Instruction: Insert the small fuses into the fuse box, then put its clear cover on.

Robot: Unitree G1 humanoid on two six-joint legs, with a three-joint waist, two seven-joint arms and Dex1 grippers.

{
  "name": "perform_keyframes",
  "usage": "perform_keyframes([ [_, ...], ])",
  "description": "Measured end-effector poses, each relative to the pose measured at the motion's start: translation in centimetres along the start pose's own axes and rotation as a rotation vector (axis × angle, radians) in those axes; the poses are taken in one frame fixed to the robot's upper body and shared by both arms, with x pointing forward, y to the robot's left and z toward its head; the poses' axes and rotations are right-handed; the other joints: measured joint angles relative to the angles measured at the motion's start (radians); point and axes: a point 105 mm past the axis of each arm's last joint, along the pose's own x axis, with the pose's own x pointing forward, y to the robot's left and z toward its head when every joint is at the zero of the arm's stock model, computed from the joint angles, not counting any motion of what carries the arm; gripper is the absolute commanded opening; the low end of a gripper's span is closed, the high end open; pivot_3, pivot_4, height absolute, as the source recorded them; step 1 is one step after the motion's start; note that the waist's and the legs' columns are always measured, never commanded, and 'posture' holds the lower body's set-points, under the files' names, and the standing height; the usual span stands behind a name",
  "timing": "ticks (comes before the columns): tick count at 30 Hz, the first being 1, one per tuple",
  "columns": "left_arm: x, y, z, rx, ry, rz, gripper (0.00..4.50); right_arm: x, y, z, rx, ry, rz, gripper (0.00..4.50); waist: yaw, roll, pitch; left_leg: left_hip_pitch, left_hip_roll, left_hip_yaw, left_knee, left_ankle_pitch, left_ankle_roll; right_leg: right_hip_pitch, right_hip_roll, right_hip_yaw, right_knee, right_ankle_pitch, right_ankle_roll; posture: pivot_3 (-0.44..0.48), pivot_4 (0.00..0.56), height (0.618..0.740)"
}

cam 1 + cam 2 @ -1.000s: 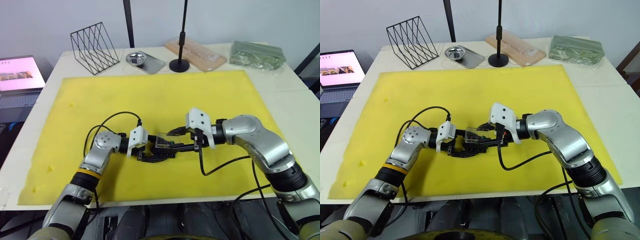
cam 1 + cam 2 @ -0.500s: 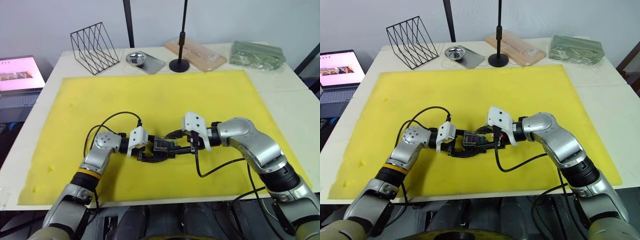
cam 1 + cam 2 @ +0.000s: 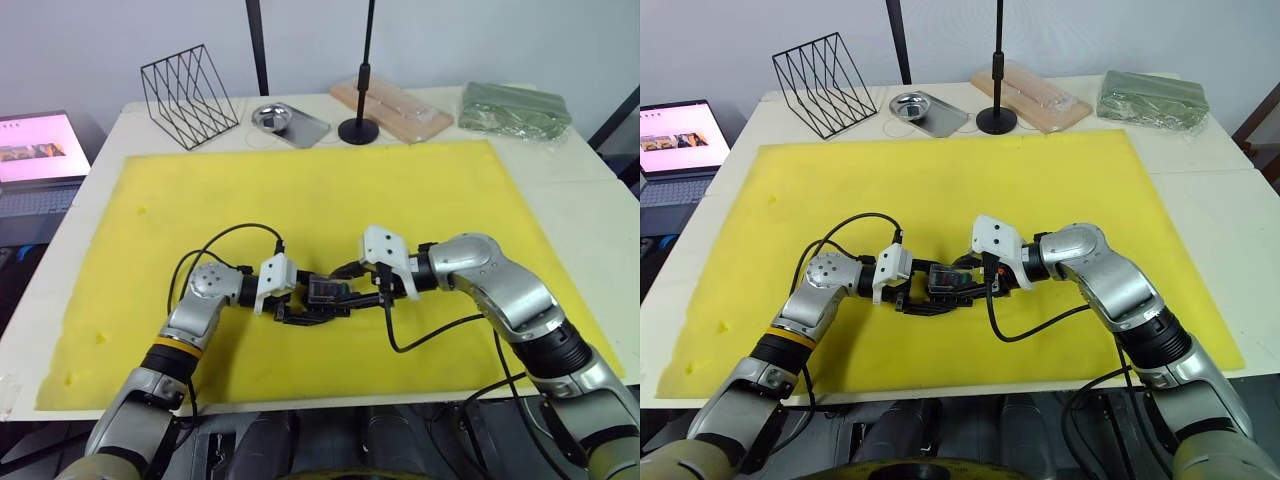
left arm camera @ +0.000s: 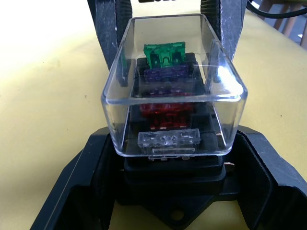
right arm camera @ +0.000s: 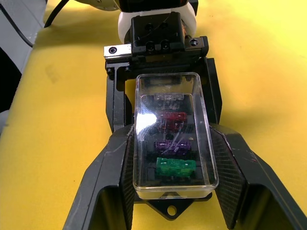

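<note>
Right gripper [image 5: 168,191] pinched the clear cover [image 5: 172,134] over the fuse box [image 4: 172,179] (small fuses [image 4: 165,55] seated), left gripper [image 4: 170,167] clamping the box; best pressed down squarely.

Even, bright light from above; my arms cast soft shadows on the mat [image 3: 400,190]. Glare streaks the cover [image 4: 211,76] in my wrist views; backgrounds blur there.

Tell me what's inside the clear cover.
Under the clear cover: green, purple, red and grey small fuses seated in the black fuse box. Their blades are hidden in the slots.
</note>
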Motion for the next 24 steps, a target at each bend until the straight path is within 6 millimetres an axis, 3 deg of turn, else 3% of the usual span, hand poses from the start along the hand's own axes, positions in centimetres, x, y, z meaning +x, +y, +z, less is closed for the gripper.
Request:
perform_keyframes([
  [20,-0.02,0.01,-0.13,0.004,0.011,0.007,2.82,0.33,-0.2,-0.32,-0.045,0.031,0.015,1.81,-0.001,0.0,0.0,0.0,0.0,0.0,0.0,0.0,0.0,0.0,0.0,0.0,0.0,0.0,0.0,0.0,0.15,0.74],
  [24,-0.03,0.03,-0.14,0.004,0.012,0.008,2.82,0.39,-0.39,-0.85,-0.036,0.051,0.01,3.11,0.0,0.0,0.0,0.0,0.0,0.0,0.0,0.0,0.0,0.0,0.0,0.0,0.0,0.0,0.0,0.0,0.15,0.74],
])
